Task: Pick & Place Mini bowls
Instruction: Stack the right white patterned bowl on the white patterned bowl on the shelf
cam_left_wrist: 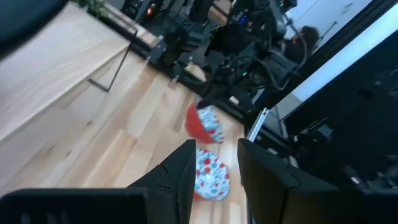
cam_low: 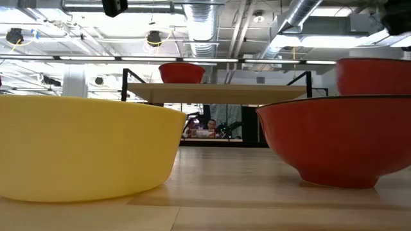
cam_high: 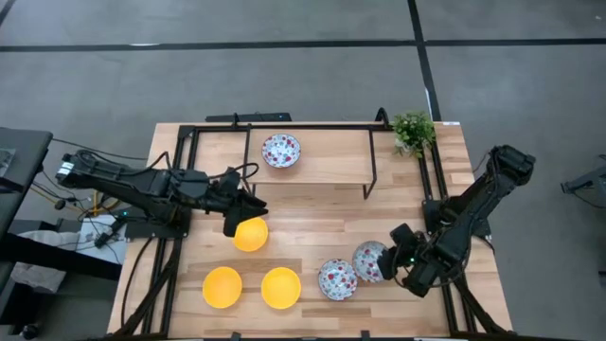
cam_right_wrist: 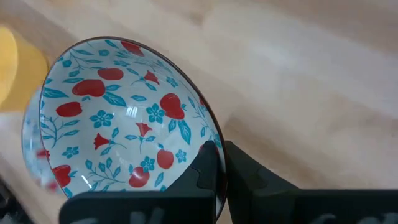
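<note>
Seemingly mid-task, with most bowls yet to be placed. Spread across the middle of the high view, a wooden table (cam_high: 312,218), with a black-framed shelf (cam_high: 331,163) along its upper edge carrying one patterned bowl (cam_high: 281,150), hence probably the goal. Reaching in from frame left and frame right, two dark arms.

Lined along the table's lower edge, two yellow bowls (cam_high: 222,287) (cam_high: 281,287), then a loose patterned bowl (cam_high: 337,278). Just above them, left of centre, a third yellow bowl (cam_high: 250,234).

Lower right, just beside the loose one, a tilted patterned bowl (cam_high: 369,260). Pinched at the rim by the right gripper (cam_right_wrist: 221,155), clenched tight, with the red underside turned outward in the left wrist view. Judged to be the carry step for that bowl. Calls next for a lift clear of the close neighbour, then a swing up-frame to the shelf and a level set-down.

Over the upper-left rim of the third yellow bowl, the left gripper (cam_high: 232,223), fingers (cam_left_wrist: 183,171) parted slightly with nothing seen between them. Not touching that bowl. Likely calls for a move up-frame to the patterned bowl on the shelf.
</note>
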